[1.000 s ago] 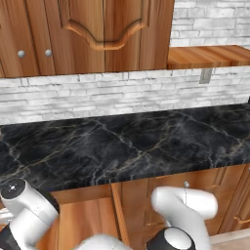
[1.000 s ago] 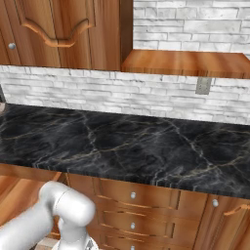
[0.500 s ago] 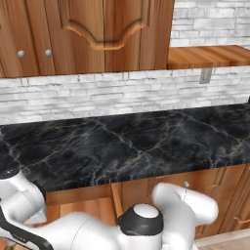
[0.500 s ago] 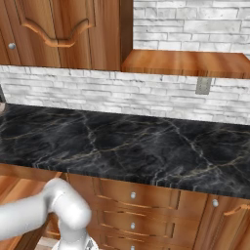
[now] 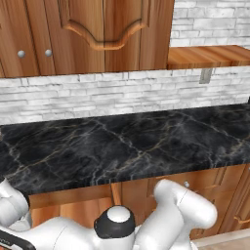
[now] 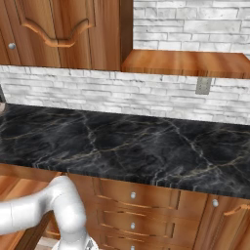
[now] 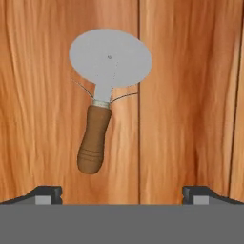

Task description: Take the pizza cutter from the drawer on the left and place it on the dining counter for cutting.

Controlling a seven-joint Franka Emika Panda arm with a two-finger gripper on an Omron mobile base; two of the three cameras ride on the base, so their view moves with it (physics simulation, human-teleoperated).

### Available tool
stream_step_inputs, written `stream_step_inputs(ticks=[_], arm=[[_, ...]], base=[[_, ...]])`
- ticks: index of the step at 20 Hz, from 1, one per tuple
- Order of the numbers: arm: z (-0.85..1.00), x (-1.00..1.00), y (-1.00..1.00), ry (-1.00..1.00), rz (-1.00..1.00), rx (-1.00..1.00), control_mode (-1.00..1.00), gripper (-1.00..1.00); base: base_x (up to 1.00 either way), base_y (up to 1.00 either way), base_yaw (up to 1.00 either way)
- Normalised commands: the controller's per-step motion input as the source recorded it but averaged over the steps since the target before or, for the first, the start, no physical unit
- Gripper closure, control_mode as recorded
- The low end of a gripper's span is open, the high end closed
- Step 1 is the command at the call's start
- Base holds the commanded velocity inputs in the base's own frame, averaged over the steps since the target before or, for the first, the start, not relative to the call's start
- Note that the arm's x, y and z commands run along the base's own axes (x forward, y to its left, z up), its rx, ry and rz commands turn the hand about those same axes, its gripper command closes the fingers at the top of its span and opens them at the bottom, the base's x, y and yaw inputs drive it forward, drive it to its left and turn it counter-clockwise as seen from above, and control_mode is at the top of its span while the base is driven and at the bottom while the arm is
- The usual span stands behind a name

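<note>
Arm (image 5: 146,227) posture was the change in the left base view: a second earlier the white links stood apart at the lower corners with cabinet fronts between them, and now they had folded together low across the bottom edge, an elbow joint capped in black at centre. The black counter (image 5: 122,146) backed by white brick had not shifted, so the base had stayed put. I judge that the arm had bent down toward the drawer below that counter. In the right base view the arm (image 6: 53,215) curved along the bottom left edge, its elbow slightly higher than before, in front of the drawer fronts (image 6: 132,195) with their silver knobs. In the hand view the cutter (image 7: 107,90) lay flat on the plank floor of the drawer (image 7: 190,95), just left of a plank seam. Its long axis ran nearly up and down that view, slightly tilted: the wheel toward the top edge, the brown handle toward the bottom and a little left. The gripper (image 7: 122,194) hung above it with its fingertips (image 7: 45,194) spread wide and touching nothing; the handle's end sat between them, nearer the left one.
</note>
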Motion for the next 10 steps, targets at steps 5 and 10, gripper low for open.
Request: stream_step_inputs(ticks=[5, 10], arm=[[-0.37, 0.34, 0.21, 0.0, 0.0, -0.02, -1.0, -1.0], [-0.55, 0.26, 0.47, 0.0, 0.0, -0.06, -1.0, -1.0]], base=[[0.0, 0.0, 0.0], [0.0, 0.0, 0.0]])
